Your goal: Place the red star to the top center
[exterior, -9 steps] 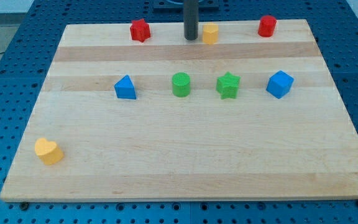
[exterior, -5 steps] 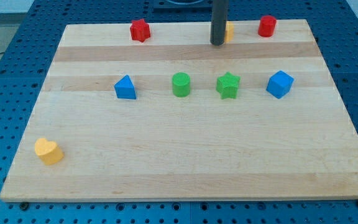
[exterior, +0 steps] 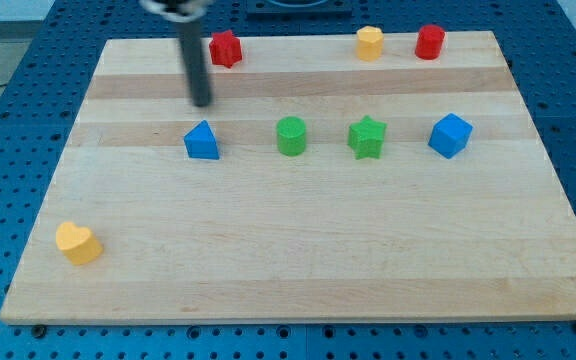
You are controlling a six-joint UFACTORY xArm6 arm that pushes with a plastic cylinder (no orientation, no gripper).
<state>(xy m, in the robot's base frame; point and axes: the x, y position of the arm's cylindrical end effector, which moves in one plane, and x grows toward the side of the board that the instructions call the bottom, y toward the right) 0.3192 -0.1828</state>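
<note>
My tip (exterior: 202, 102) sits below-left of the star (exterior: 225, 48).

Single view, high and angled down, whole wooden board (exterior: 298, 250) framed

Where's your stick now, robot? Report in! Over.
My tip on the board, left part, just above the blue block, below-left of the red star. Red star near top edge, left of center, untouched. Yellow block sits right of center.
</note>
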